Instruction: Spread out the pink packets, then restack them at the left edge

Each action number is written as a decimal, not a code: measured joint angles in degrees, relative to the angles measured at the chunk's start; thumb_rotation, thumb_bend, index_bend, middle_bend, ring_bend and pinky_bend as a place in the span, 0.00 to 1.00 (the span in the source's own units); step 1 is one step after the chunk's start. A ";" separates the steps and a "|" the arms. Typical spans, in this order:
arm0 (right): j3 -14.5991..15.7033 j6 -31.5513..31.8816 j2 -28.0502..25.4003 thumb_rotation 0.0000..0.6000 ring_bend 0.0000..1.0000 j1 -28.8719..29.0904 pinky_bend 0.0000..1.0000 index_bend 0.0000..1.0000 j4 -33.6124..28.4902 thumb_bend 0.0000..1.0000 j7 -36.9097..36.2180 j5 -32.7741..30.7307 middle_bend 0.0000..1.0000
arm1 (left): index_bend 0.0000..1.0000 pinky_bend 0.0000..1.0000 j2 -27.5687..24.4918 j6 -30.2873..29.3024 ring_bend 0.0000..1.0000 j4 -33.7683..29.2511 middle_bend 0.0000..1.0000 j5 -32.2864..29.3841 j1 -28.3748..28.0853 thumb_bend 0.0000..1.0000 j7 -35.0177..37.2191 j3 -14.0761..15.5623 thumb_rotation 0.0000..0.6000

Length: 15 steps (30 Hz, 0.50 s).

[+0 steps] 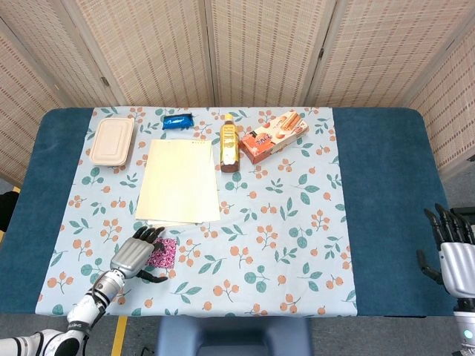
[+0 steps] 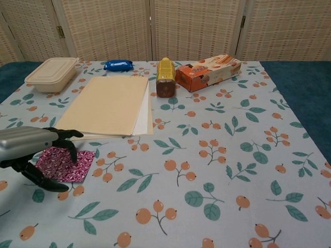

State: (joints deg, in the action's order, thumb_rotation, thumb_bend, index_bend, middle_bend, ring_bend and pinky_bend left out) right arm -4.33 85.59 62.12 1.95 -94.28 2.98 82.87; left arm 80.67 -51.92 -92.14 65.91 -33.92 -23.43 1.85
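The pink packets [image 1: 166, 252] [image 2: 72, 164] lie in a flat stack on the floral cloth near the front left, just below the paper sheets. My left hand [image 1: 136, 254] [image 2: 32, 147] reaches over them from the left. Its dark fingertips rest on the top of the stack, and its thumb lies apart on the cloth at the near side. The hand hides the left part of the stack. My right hand [image 1: 451, 251] hangs off the table's right front corner, fingers spread and holding nothing; the chest view does not show it.
A stack of cream paper [image 1: 179, 180] lies behind the packets. At the back stand a beige lidded container [image 1: 113, 139], a blue packet [image 1: 177, 121], a yellow bottle [image 1: 230, 142] and an orange snack box [image 1: 274, 136]. The cloth's left edge [image 1: 56, 245] is close.
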 measured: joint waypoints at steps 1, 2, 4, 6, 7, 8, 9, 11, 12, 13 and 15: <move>-0.02 -0.05 0.00 1.00 0.00 0.02 0.00 0.01 0.00 0.45 0.02 -0.03 0.01 | 0.34 0.00 0.10 0.06 0.00 0.19 0.00 -0.19 0.00 0.06 -0.05 0.02 0.52; -0.03 -0.10 0.02 1.00 0.00 0.06 0.00 0.01 0.00 0.45 0.02 -0.03 0.01 | 0.34 0.00 0.19 0.11 0.00 0.39 0.00 -0.37 0.03 0.06 -0.11 0.06 0.52; -0.08 -0.26 0.07 1.00 0.00 0.18 0.00 0.01 0.00 0.45 0.06 -0.04 0.01 | 0.34 0.00 0.29 0.18 0.00 0.78 0.00 -0.82 0.15 0.06 -0.08 0.14 0.52; -0.10 -0.47 0.09 1.00 0.00 0.32 0.00 0.01 -0.04 0.45 0.19 -0.05 0.01 | 0.34 0.00 0.24 0.09 0.00 1.02 0.00 -1.08 0.36 0.06 0.19 0.17 0.52; -0.11 -0.56 0.09 1.00 0.00 0.39 0.00 0.01 -0.08 0.45 0.26 -0.05 0.01 | 0.34 0.00 0.18 -0.02 0.00 1.08 0.00 -1.13 0.48 0.06 0.37 0.18 0.52; -0.14 -0.64 0.10 1.00 0.00 0.47 0.00 0.01 -0.13 0.45 0.33 -0.05 0.01 | 0.34 0.00 0.08 -0.13 0.00 1.14 0.00 -1.14 0.61 0.06 0.58 0.20 0.52; -0.16 -0.74 0.10 1.00 0.00 0.54 0.00 0.00 -0.20 0.45 0.42 -0.06 0.01 | 0.34 0.00 -0.14 -0.27 0.00 1.21 0.00 -1.13 0.82 0.06 0.86 0.27 0.52; -0.19 -0.88 0.10 1.00 0.00 0.64 0.00 0.00 -0.29 0.45 0.56 -0.09 0.01 | 0.34 0.00 -0.52 -0.46 0.00 1.35 0.00 -1.07 1.16 0.06 1.31 0.44 0.52; -0.21 -0.96 0.11 1.00 0.00 0.71 0.00 0.00 -0.36 0.45 0.65 -0.12 0.01 | 0.34 0.00 -0.66 -0.52 0.00 1.42 0.00 -1.04 1.29 0.06 1.50 0.51 0.52; -0.23 -0.98 0.12 1.00 0.00 0.75 0.00 0.01 -0.42 0.45 0.72 -0.12 0.01 | 0.34 0.00 -0.79 -0.56 0.00 1.48 0.00 -1.02 1.41 0.06 1.71 0.57 0.52; -0.25 -0.97 0.12 1.00 0.00 0.80 0.00 0.00 -0.55 0.45 0.88 -0.05 0.01 | 0.34 0.00 -1.10 -0.64 0.00 1.60 0.00 -0.96 1.72 0.06 2.25 0.71 0.53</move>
State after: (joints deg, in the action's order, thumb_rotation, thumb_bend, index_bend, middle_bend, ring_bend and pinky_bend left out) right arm -4.58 84.62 62.25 2.76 -94.83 3.86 82.81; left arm 79.57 -52.56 -90.54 64.96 -32.19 -21.17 2.56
